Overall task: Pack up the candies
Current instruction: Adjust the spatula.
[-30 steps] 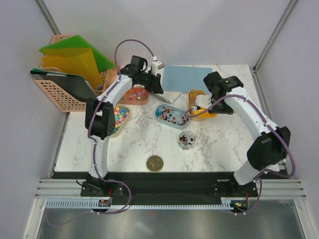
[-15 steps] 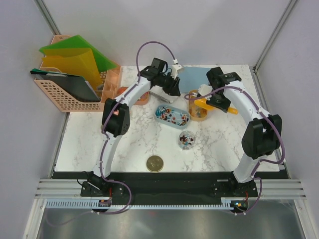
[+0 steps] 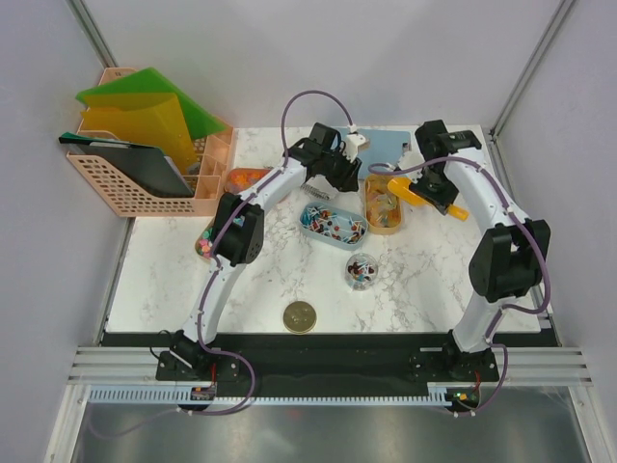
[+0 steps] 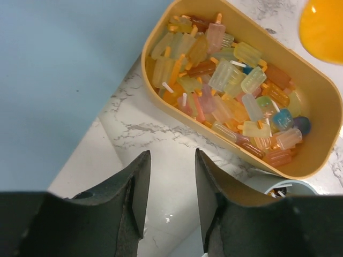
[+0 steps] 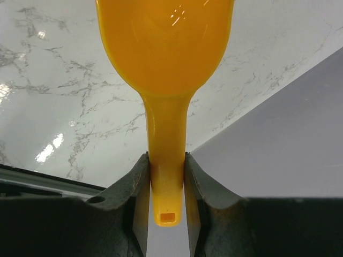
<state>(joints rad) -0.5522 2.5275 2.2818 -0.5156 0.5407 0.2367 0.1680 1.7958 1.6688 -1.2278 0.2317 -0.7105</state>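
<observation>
Marble table (image 3: 434,280) lies under my 2 arms. My left claw (image 4: 171,160) stands narrowly open with nothing between its fingers, over bare marble beside a blue mat (image 4: 64,64). Just beyond it is a yellow tub (image 4: 316,160) full of pastel candies (image 4: 230,91). My right claw (image 5: 166,160) is closed on the handle of an orange scoop (image 5: 166,48), near that tub.

A pink basket (image 3: 116,193) of folders (image 3: 145,101) stands back left of the table (image 3: 260,280), a blue mat (image 3: 384,145) at the back, an orange scoop (image 5: 166,53) beside it, a gold lid (image 3: 301,315) in front.
</observation>
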